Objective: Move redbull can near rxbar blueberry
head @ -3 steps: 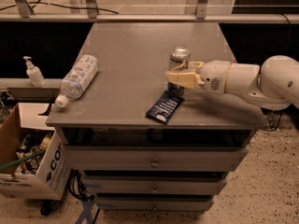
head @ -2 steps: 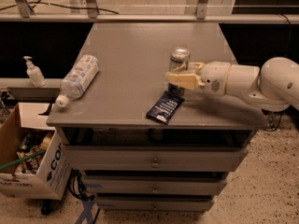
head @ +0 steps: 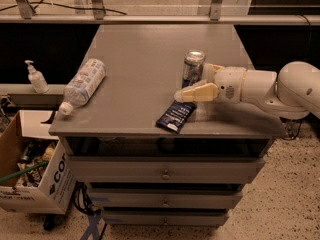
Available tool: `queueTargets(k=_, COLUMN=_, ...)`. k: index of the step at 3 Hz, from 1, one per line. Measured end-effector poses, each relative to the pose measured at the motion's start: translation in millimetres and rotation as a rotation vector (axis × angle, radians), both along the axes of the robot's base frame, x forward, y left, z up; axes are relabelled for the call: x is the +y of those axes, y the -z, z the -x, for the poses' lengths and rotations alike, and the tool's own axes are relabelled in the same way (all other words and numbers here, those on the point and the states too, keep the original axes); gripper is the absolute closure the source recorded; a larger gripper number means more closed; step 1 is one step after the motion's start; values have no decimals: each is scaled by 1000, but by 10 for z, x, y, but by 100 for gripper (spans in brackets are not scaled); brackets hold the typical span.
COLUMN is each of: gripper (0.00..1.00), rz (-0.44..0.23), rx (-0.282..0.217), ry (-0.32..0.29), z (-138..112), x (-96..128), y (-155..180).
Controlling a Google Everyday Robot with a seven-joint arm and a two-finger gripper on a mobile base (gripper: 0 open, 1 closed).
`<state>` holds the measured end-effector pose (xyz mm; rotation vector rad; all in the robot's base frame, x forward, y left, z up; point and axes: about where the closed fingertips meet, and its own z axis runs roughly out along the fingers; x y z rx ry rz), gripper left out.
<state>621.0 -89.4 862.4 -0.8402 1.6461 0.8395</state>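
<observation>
The redbull can [head: 193, 65] stands upright on the grey table [head: 140, 59], right of the middle. The rxbar blueberry [head: 176, 116], a dark navy wrapper, lies flat just in front of the can, near the table's front edge. My gripper [head: 192, 83] reaches in from the right at the can's height, open. Its near finger [head: 197, 93] lies in front of the can's base and above the bar's far end. The far finger [head: 212, 69] shows behind the can. The can is between the fingers, with a gap on the near side.
A clear plastic water bottle [head: 82, 84] lies on its side at the table's left edge. A hand sanitizer pump bottle [head: 36, 77] stands on a ledge at the left. A cardboard box [head: 30, 176] sits on the floor at the lower left. Drawers are below the tabletop.
The near finger has moved away from the can toward the table's front edge, so the jaws have widened. The can and the bar have stayed in place.
</observation>
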Motion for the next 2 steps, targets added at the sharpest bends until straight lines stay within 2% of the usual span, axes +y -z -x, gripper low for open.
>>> queueTargets(k=1, gripper=0, rz=0, rx=0, ry=-1, z=0, x=4, y=0)
queueTargets(k=2, gripper=0, rz=15, rx=-10, ry=-8, z=95, x=-147, y=-22)
